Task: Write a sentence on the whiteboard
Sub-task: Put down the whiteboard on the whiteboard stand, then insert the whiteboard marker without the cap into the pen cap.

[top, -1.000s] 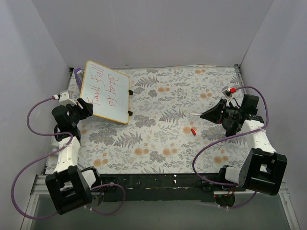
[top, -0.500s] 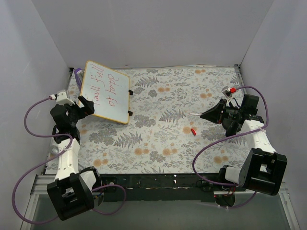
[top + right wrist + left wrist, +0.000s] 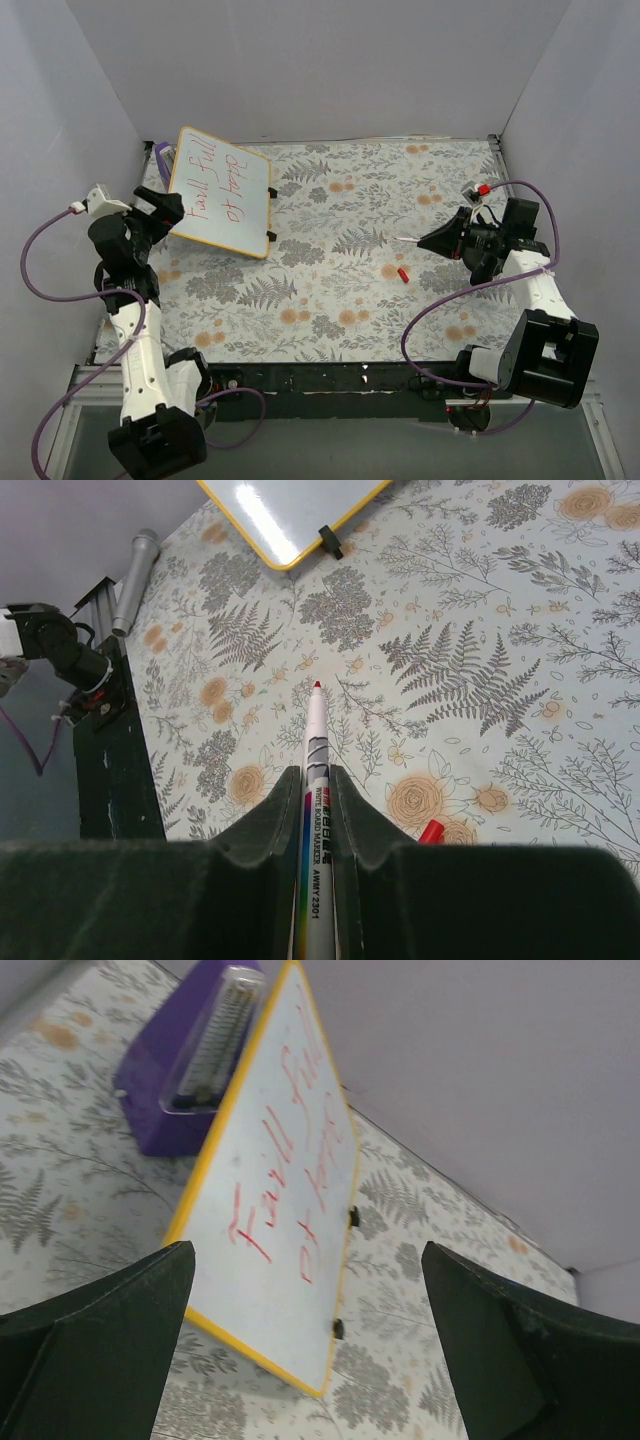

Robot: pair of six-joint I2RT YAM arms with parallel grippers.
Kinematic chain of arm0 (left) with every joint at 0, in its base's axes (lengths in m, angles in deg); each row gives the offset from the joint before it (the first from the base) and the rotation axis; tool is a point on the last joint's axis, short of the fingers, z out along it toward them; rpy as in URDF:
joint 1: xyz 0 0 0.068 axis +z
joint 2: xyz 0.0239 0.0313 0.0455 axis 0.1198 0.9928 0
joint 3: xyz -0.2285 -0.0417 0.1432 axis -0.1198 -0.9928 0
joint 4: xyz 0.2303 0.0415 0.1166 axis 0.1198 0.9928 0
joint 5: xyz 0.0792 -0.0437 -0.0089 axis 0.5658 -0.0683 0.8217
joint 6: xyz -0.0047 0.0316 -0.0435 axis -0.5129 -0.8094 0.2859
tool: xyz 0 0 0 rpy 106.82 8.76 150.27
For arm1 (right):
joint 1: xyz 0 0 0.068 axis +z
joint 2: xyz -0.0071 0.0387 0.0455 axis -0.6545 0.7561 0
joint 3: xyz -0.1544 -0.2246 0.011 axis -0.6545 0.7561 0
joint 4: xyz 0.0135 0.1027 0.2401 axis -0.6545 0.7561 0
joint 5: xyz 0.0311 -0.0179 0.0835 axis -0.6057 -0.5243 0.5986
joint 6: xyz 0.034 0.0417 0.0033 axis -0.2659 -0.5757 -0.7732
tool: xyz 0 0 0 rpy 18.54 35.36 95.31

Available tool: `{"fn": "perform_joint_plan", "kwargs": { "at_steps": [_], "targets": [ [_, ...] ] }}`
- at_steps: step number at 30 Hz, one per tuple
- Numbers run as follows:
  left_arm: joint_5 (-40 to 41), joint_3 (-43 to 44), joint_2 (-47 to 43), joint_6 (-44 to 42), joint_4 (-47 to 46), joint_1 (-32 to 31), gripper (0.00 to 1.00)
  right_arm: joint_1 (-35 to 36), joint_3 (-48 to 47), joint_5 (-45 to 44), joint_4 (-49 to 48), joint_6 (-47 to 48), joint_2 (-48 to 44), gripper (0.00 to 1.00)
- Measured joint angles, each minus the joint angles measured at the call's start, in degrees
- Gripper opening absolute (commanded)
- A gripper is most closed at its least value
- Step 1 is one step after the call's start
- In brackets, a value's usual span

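The whiteboard (image 3: 235, 205), yellow-framed, rests tilted against a purple block (image 3: 162, 155) at the back left. The sentence (image 3: 212, 185) runs across it in two red handwritten lines. My left gripper (image 3: 165, 207) hangs just off the board's left edge, open and empty. The left wrist view shows the whiteboard (image 3: 270, 1260) and its sentence (image 3: 290, 1175) between the two spread fingers of the left gripper (image 3: 307, 1255), untouched. At the right, my right gripper (image 3: 425, 240) is shut on a white marker (image 3: 317, 740), red tip bare and pointing left above the mat; the right gripper (image 3: 315, 772) clamps its barrel.
A red marker cap (image 3: 402, 273) lies on the floral mat right of centre, and the cap (image 3: 430, 830) also shows beside the right jaws. Grey walls close in the left, back and right. The purple block (image 3: 170, 1085) holds a clear-topped case.
My left gripper opened wider and rose near the whiteboard's left edge. The board stays leaning on the block. The right arm and marker have not moved.
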Motion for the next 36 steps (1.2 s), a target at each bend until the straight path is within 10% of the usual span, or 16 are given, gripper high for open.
{"fn": "perform_joint_plan", "kwargs": {
  "at_steps": [10, 16, 22, 36],
  "targets": [
    [-6.34, 6.97, -2.25, 9.33, 10.75, -19.06, 0.98, 1.16, 0.00, -4.81, 1.55, 2.29, -0.07, 0.01],
    [5.97, 6.93, 0.28, 16.41, 13.51, -47.28, 0.98, 1.36, 0.00, -10.97, 1.20, 1.75, -1.60, 0.01],
    [27.21, 12.61, 21.88, 27.04, 14.08, -80.65, 0.98, 1.36, 0.04, -19.04, -1.36, -1.20, -4.37, 0.01],
    [34.71, 31.98, 64.72, 40.35, 10.32, -88.17, 0.73, 1.25, 0.59, -36.76, -6.71, -9.14, -7.39, 0.01]
  ]
}}
